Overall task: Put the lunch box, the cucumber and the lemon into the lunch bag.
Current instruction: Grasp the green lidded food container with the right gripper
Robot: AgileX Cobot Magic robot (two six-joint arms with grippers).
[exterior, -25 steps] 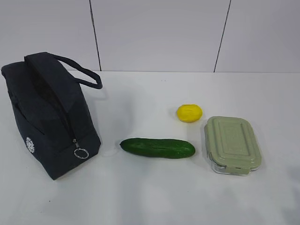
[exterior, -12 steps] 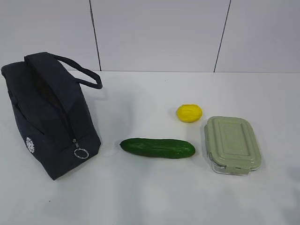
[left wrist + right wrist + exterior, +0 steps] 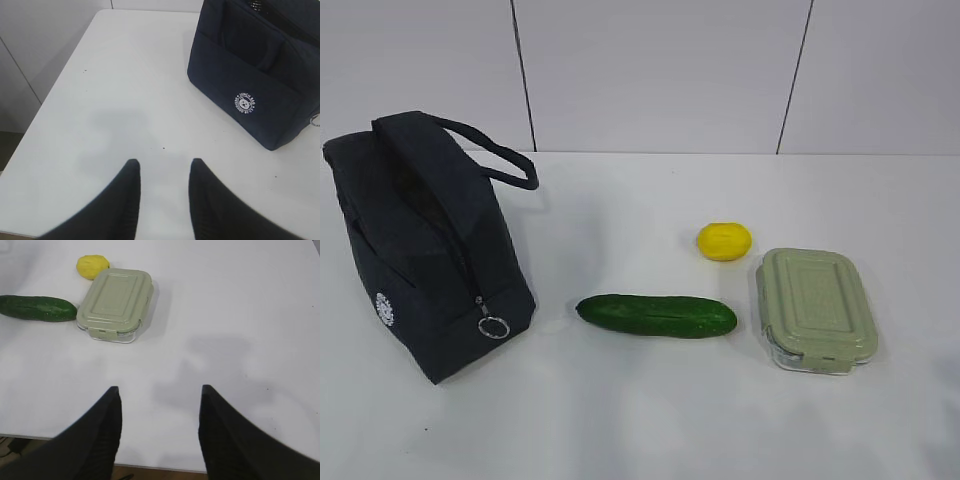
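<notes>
On the white table (image 3: 650, 420) the lunch bag (image 3: 425, 250) stood at left, zipper ring (image 3: 493, 326) hanging at its front end, top seemed closed. Cucumber (image 3: 656, 315) lay approx. in the middle, well apart from the bag. Lemon (image 3: 724, 241) sat behind it, near the lunch box (image 3: 815, 306) at right, lid on. Left gripper (image 3: 162, 172) was over bare table near the bag w/ fingers apart, holding nothing. Right gripper (image 3: 160, 395) also spread, empty, well apart from the box.
</notes>
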